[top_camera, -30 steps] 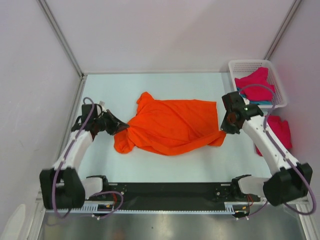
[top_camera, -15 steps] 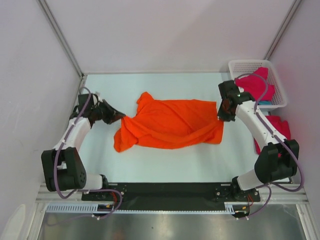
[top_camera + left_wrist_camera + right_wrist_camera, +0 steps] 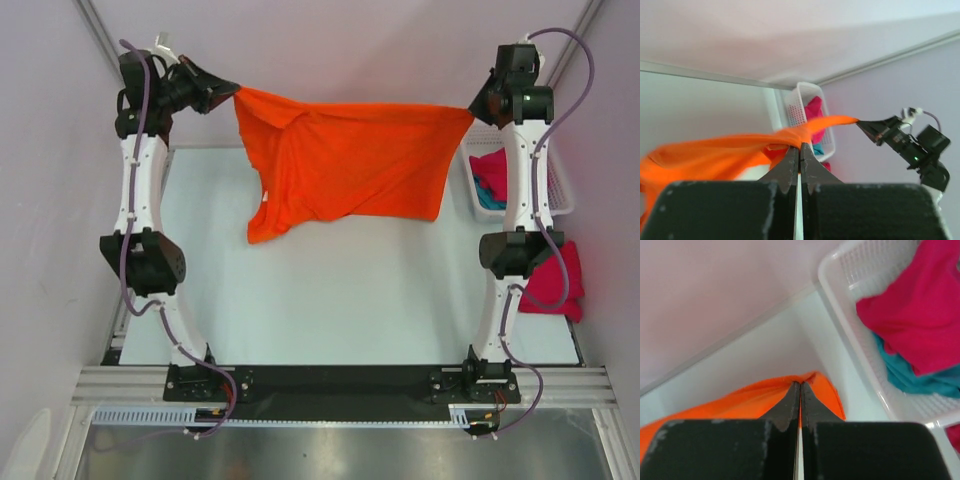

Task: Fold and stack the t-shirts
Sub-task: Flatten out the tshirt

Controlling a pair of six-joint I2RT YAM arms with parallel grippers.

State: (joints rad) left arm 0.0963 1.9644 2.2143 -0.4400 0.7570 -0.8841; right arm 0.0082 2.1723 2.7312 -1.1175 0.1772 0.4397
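Observation:
The bright orange t-shirt (image 3: 345,160) hangs high above the table, stretched between both arms. My left gripper (image 3: 232,93) is shut on its upper left corner, seen in the left wrist view as orange cloth (image 3: 735,155) pinched at the tips (image 3: 800,146). My right gripper (image 3: 474,110) is shut on the upper right corner; the right wrist view shows the cloth (image 3: 740,402) bunched at the tips (image 3: 800,384). The shirt's lower left part droops lowest. A magenta-red t-shirt (image 3: 915,310) lies over a teal one (image 3: 920,377) in the basket. Another magenta-red t-shirt (image 3: 556,282) lies at the table's right edge.
The white mesh basket (image 3: 560,190) stands at the back right corner, partly behind the right arm. Both arms are raised tall and upright, left (image 3: 140,170) and right (image 3: 522,170). White walls close in on the back and sides.
Both arms have swung up and back from the table, lifting the orange shirt off the surface and pulling it taut between them.

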